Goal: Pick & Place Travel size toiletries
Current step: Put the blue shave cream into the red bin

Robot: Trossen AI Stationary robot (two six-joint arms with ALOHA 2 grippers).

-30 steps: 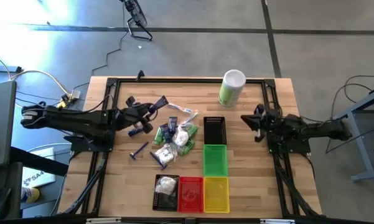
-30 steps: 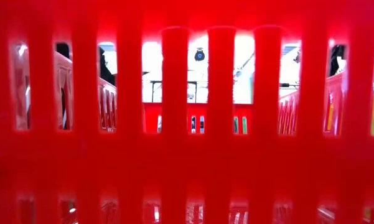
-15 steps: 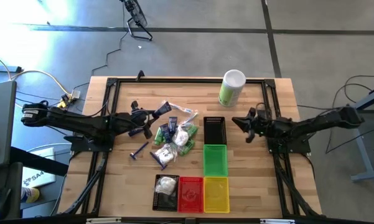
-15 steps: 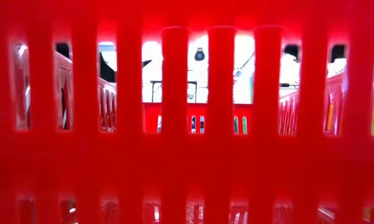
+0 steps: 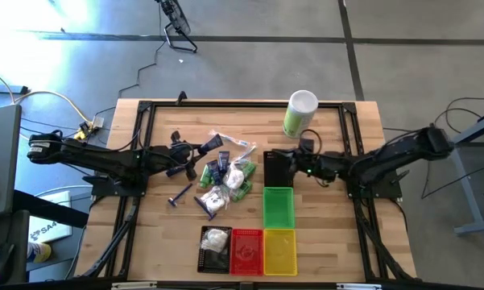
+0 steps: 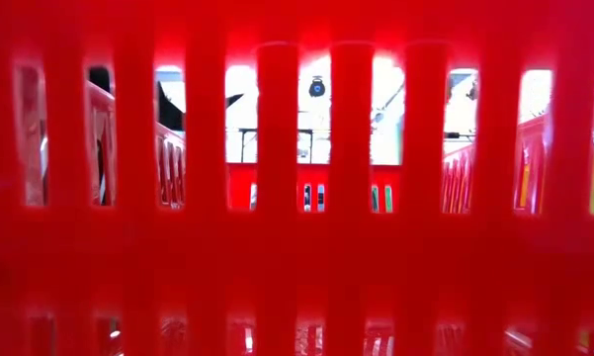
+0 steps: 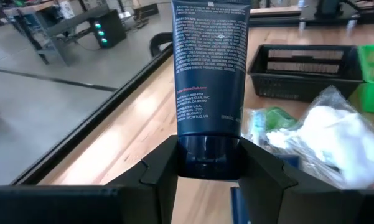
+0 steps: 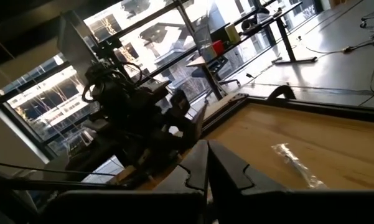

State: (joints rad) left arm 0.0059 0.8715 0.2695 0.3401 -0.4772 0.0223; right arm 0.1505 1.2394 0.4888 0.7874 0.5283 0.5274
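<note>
Here, the left arm is seen stretched nearly level from the bench's left edge toward the middle, with its wrist held up. The left tool is clenched on a dark blue tube, gripped at the cap end, so that the printed body points forward past the fingers. The tube is held well above the wood, at the left side of the pile of toiletries. In that pile, small green bottles, further blue tubes and white crinkly pouches are heaped together, with a clear-wrapped stick lying at its far edge. A blue item lies apart, near the pile's left.

The right arm is extended from the right edge, bent at the elbow and reaching inward. The right tool is clenched on nothing and is poised over the far end of the black basket. Next to it the green basket is set, and a row of black, red and yellow baskets stands at the near edge. A white pouch is lodged in the near black basket. A tall green-and-white canister stands upright at the far side.
</note>
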